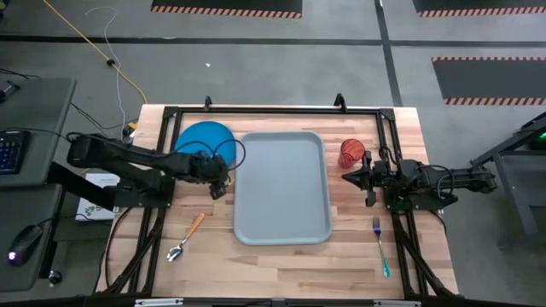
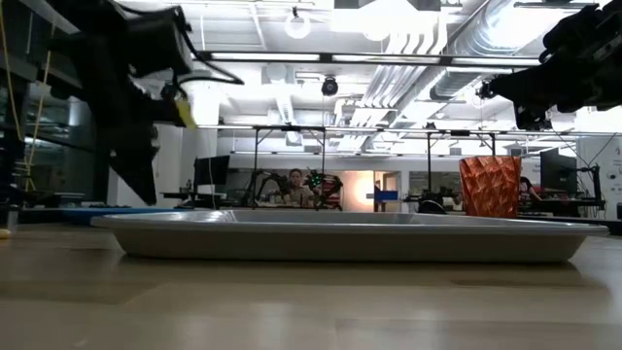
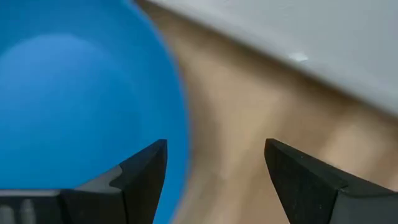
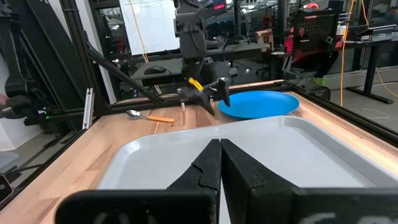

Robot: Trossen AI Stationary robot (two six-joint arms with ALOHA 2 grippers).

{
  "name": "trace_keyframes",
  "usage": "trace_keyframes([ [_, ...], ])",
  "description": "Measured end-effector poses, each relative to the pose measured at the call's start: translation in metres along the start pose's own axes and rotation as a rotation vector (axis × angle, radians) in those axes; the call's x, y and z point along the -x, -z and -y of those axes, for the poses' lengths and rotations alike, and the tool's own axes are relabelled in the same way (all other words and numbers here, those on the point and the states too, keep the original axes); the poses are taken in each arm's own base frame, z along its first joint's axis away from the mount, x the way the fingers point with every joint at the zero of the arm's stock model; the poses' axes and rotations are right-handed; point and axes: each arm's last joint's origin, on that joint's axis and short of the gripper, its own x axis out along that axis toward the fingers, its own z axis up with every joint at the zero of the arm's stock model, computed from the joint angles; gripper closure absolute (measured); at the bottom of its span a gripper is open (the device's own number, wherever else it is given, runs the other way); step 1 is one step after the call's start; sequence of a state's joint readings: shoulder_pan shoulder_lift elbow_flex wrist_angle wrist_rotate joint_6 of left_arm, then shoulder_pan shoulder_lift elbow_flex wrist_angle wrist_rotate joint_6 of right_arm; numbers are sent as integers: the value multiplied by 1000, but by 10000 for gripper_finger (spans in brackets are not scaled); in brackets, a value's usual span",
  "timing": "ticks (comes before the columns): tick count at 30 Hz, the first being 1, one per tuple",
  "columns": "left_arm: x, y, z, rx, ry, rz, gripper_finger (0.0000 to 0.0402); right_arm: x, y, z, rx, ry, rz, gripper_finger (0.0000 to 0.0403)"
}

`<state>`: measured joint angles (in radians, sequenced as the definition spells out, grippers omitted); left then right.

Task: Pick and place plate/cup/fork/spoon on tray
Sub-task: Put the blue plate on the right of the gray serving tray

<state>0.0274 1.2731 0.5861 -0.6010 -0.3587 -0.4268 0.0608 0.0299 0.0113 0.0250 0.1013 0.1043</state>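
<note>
Scanning from the left side of the table [image 1: 281,256] to the right:

Left tool [image 1: 218,181]: hanging released at the plate's edge nearest the tray; in the left wrist view its two dark fingers [image 3: 142,180] are standing apart, one over the blue rim, the other over bare wood.

Plate [image 1: 205,141]: lying flat on the table at the far left, just beside the tray's far-left corner, with nothing gripping it.

Spoon [image 1: 188,236]: lying on the wood near the left front, orange handle pointing toward the tray, silver bowl toward the table's front edge.

Tray [image 1: 281,188]: sitting in the middle of the table, its inside carrying nothing.

Cup [image 1: 351,153]: standing upright on the wood just beside the tray's far-right corner; the low view is showing its faceted red wall [image 2: 490,187].

Right tool [image 1: 351,177]: hovering just to the front of the cup, pointing toward the tray, clenched; the right wrist view is showing its fingers [image 4: 239,171] pressed together and holding nothing.

Fork [image 1: 380,247]: lying on the wood to the right of the tray, tines toward the right arm, teal handle toward the front edge.
</note>
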Motion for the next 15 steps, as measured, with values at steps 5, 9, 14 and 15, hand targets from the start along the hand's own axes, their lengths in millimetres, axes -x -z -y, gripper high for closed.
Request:
trace_keyframes([
  [5, -18, 2, 1, 17, -66, -80, 143, 0, 0, 0, 0, 0, 0, 402],
  [9, -28, 2, 1, 24, -128, -110, 143, 0, 0, 0, 0, 0, 0, 402],
  [14, -33, 3, 0, 36, -145, -142, 143, 0, 0, 0, 0, -1, 0, 402],
  [15, -33, 3, 0, 41, -143, -143, 144, 0, 0, 0, 0, 0, 1, 402],
])
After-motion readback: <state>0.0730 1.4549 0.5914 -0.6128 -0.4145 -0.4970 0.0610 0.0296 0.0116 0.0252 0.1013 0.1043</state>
